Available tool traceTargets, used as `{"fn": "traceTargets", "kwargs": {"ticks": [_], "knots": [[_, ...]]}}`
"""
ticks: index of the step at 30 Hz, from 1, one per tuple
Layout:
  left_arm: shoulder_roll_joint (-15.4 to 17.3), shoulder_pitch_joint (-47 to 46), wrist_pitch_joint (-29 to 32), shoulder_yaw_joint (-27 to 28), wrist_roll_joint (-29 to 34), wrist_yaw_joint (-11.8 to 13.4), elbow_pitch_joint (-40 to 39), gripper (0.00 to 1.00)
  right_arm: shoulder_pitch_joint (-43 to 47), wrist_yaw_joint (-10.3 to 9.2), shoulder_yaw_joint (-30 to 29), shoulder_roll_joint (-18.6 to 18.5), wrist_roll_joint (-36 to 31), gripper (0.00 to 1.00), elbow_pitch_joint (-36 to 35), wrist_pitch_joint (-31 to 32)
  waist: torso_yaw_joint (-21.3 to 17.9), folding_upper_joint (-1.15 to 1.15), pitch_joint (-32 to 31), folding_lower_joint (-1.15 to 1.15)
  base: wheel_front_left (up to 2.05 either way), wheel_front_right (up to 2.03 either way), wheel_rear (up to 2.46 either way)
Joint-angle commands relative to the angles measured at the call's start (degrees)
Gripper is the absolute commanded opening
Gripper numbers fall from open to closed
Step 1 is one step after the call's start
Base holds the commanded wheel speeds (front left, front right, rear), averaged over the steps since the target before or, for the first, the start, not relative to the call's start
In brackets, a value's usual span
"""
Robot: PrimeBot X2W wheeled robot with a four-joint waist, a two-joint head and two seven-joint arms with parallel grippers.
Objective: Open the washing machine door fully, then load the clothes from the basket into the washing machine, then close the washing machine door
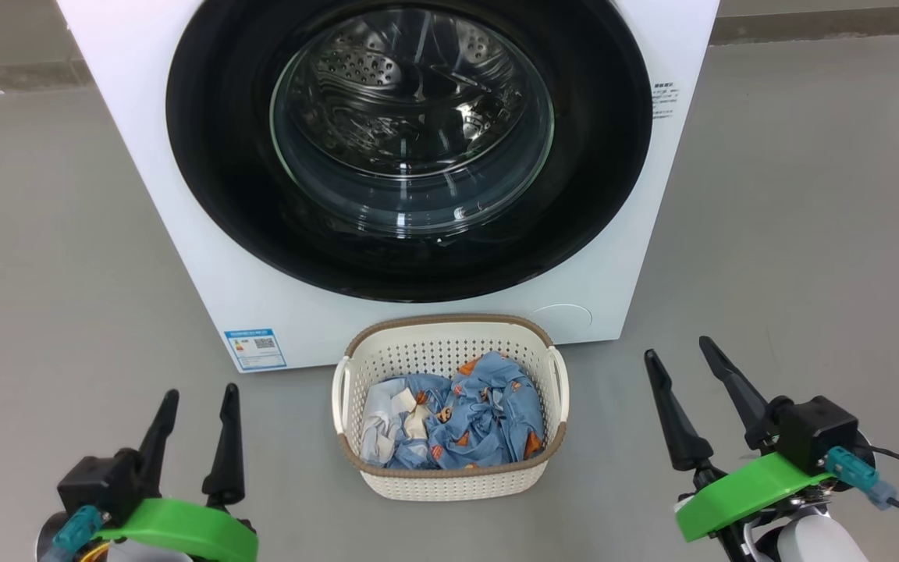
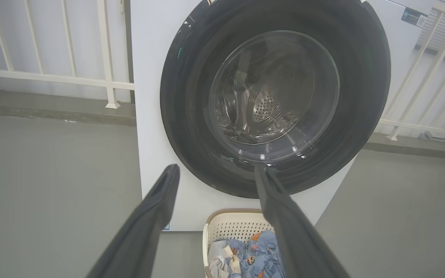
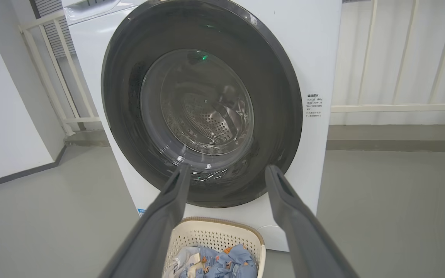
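Presently the washing machine door is sitting shut against the front of the washing machine, ahead of and above both grippers, while the basket is resting on the floor just before the machine with the clothes lying heaped inside it. The left gripper and the right gripper are hovering low on either side of the basket, well apart from the door, each with jaws spread wide and holding nothing. Opening is judged not yet begun; neither arm is standing plainly nearer the door, and which rim carries the hinge cannot be told.
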Motion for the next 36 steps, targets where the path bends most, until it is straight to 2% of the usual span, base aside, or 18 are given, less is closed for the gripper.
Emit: {"fn": "traceTargets", "kwargs": {"ticks": [1, 10, 36], "knots": [[1.2, -2.9, -1.0, 1.6, 1.7, -0.1, -1.1, 1.00, -2.6, 0.09, 1.8, -0.4, -2.4, 1.00, -1.2, -1.0, 0.0, 0.00, 0.0, 0.00, 0.00, 0.00, 0.00], [2.2, -2.9, -1.3, 1.1, 2.8, -0.2, -1.0, 1.00, -2.7, 0.09, 2.1, -0.5, -3.4, 1.00, -0.9, -1.3, -0.1, 0.00, -0.4, 0.00, 0.00, 0.00, 0.00], [2.0, -3.1, -1.3, 2.0, 4.0, 0.1, -0.4, 1.00, -2.9, 0.09, 1.7, -0.5, -3.1, 1.00, -1.5, -1.3, 0.0, 0.00, -0.6, 0.00, 0.00, 0.00, 0.00]]}}
